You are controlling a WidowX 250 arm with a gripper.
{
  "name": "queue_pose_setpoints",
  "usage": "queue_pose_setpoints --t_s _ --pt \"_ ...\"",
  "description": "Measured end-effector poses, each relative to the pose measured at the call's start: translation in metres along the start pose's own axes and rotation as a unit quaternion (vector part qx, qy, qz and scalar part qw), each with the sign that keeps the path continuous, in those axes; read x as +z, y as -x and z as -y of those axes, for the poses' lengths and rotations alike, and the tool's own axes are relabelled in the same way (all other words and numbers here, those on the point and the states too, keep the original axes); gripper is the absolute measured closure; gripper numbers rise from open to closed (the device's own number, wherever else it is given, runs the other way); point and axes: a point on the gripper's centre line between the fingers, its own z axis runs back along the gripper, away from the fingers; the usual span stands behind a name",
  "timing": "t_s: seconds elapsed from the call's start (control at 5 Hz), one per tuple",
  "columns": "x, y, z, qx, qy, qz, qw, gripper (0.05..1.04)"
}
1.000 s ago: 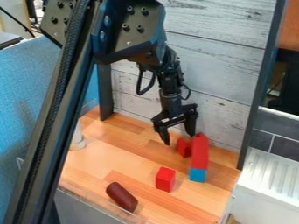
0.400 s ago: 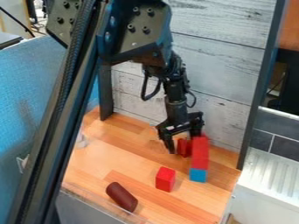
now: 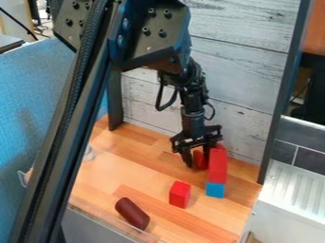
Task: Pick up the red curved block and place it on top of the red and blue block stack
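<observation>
The tool [image 3: 196, 155] hangs low on the left side of the long red block [image 3: 217, 166], right at a small red block [image 3: 200, 160]; whether it is released or clenched on that piece, I cannot tell. The small piece sits just left of the landmark's upper part, below the tool, its longer side running roughly up the view. A blue block [image 3: 215, 190] adjoins the landmark's lower end. Farther left and lower on the desk [image 3: 114, 163] are a red block [image 3: 179, 194], then a slanting maroon cylinder [image 3: 132, 213]. No lettering is readable on them.
</observation>
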Motion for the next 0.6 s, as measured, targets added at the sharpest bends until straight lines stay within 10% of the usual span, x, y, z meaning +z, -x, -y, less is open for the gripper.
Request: queue_pose_setpoints --t_s 0.2,0.6 --pt "-0.002 0.0 0.002 -0.017 0.003 0.006 0.9998 0.708" --pt "0.013 0.007 -0.004 -0.016 0.025 0.009 0.9995 0.88"
